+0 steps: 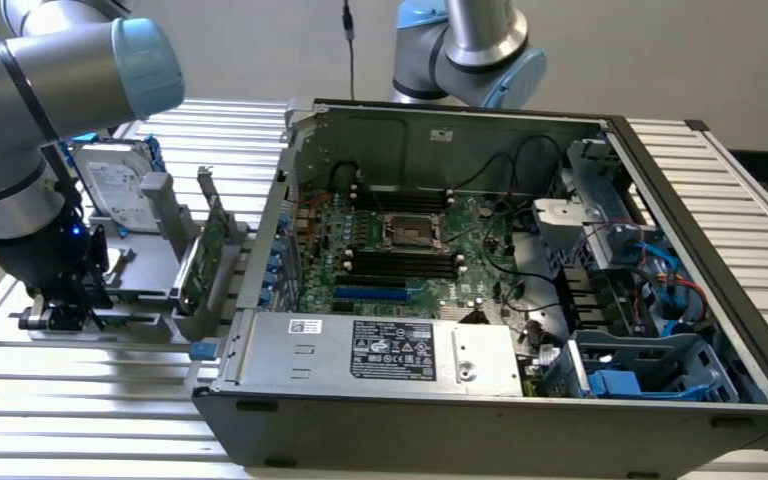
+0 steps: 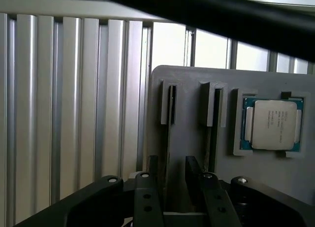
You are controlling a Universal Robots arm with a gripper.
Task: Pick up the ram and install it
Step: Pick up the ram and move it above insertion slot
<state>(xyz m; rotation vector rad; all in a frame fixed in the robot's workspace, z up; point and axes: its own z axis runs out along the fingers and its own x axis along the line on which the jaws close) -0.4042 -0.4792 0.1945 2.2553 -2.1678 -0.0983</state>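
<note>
Two ram sticks stand edge-on in slots of a grey holder (image 2: 189, 77): one ram stick (image 2: 172, 106) and a second ram stick (image 2: 215, 111) beside it. My gripper (image 2: 172, 164) is open, and its dark fingers (image 2: 153, 172) straddle the first stick with a gap on each side. In the exterior view the gripper (image 1: 69, 305) hangs low over the holder (image 1: 144, 270) at the exterior view's left, beside the open computer case (image 1: 491, 420). The black memory slots (image 1: 404, 264) lie on the green motherboard inside the case.
A processor chip (image 2: 273, 123) sits in a recess of the holder beside the sticks. A hard drive (image 1: 111, 185) and a green expansion card (image 1: 204, 255) stand upright on the holder. A second arm (image 1: 471, 50) stands behind the case. Ribbed aluminium table (image 1: 91, 420) surrounds everything.
</note>
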